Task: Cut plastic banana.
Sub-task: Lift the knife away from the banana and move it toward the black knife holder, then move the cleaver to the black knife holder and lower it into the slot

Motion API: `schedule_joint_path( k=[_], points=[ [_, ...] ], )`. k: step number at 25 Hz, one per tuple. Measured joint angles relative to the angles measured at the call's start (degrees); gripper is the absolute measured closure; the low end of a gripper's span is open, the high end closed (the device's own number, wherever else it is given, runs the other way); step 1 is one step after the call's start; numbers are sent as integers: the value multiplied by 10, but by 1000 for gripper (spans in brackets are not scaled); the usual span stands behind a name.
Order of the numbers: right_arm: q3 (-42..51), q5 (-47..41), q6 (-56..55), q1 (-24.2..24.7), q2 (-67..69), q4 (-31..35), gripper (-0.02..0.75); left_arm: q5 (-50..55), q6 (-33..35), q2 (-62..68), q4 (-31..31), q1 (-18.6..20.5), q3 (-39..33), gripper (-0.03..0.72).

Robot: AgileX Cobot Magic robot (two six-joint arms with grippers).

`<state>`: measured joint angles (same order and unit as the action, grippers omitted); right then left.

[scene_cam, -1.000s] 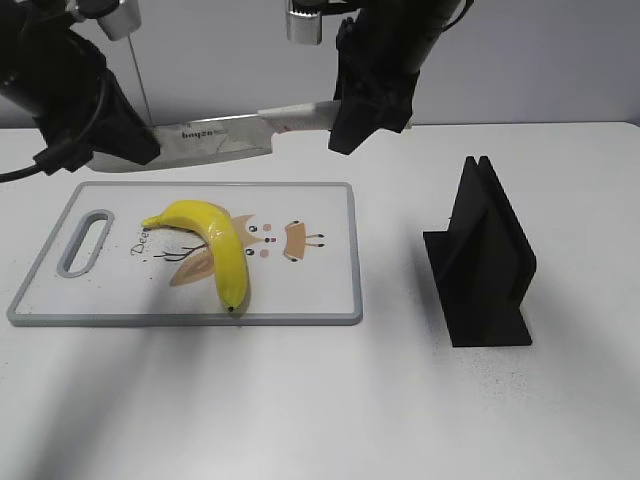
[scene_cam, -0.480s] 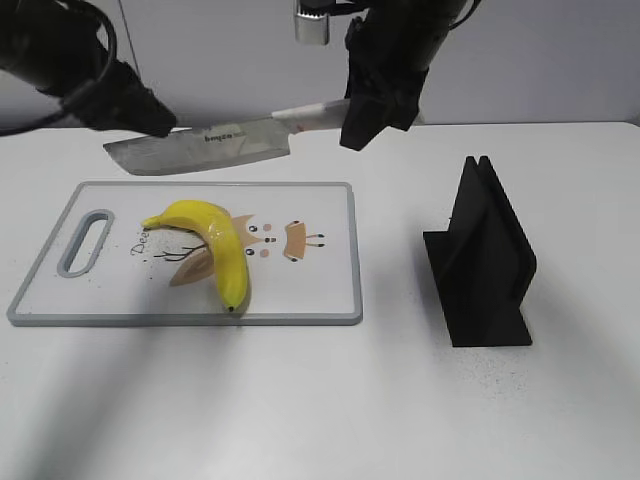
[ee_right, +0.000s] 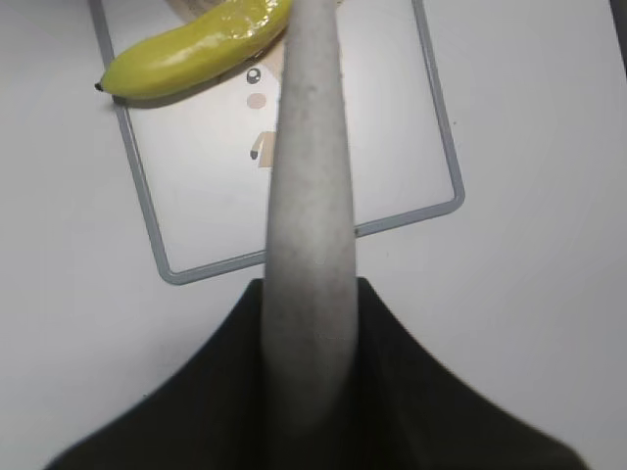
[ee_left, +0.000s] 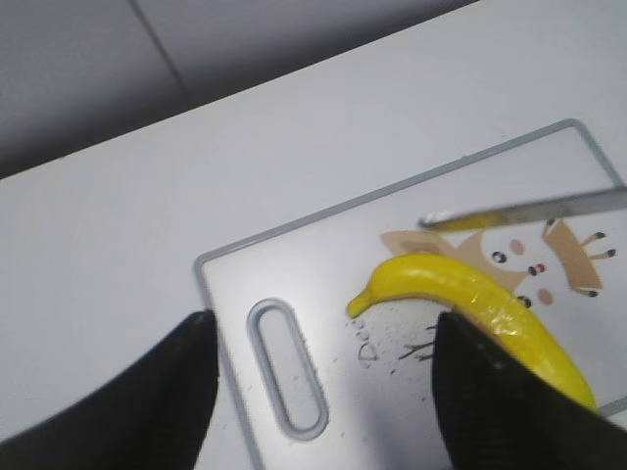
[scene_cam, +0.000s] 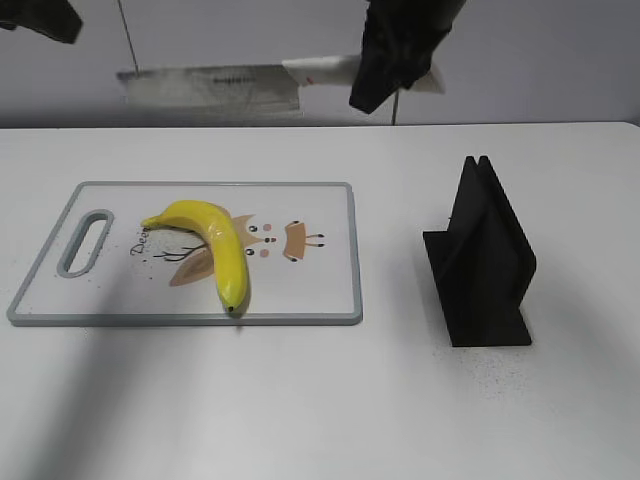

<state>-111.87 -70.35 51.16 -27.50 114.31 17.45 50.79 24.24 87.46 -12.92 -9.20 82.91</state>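
Observation:
The plastic banana [scene_cam: 210, 243] lies whole on the white cutting board [scene_cam: 320, 290], curving from the board's middle toward its front edge. My right gripper [scene_cam: 385, 75] is shut on the handle of a cleaver-style knife [scene_cam: 210, 85], holding it level and high above the board's far edge. In the right wrist view the knife [ee_right: 309, 176] runs forward from the gripper [ee_right: 309, 294], with the banana [ee_right: 186, 54] below. My left gripper [ee_left: 321, 372] is open and empty, high over the board's handle slot [ee_left: 286, 367]; the banana [ee_left: 470, 304] and the blade [ee_left: 529, 209] show there too.
A black knife stand [scene_cam: 485, 260] stands on the white table to the right of the board. The board has a grey rim and a printed cartoon [scene_cam: 290, 240]. A grey wall is behind the table.
Both arms have risen. The knife has gone up and slightly right with the right gripper. The left gripper has moved up and left, away from the blade, almost out of the exterior view.

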Motion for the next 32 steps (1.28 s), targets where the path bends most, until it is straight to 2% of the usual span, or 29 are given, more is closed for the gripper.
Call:
schedule_joint_path(
  k=[4,8,13,17,32],
  points=[
    [0,-1,-95,0,-35,-9,577,88,-95,-26,98,0,29,59],
    [0,-1,-195,0,-72,-22,577,179,-147,-36,144,5,30,79],
    [15,-2,-318,0,-106,-42,577,189,-167,-78,123,10,-5,112],
    [64,-1,-383,0,-137,-43,577,189,-169,-140,106,10,-49,114],
    [263,1,-459,0,-240,-38,578,191,-180,-452,108,10,-340,114]
  ],
)
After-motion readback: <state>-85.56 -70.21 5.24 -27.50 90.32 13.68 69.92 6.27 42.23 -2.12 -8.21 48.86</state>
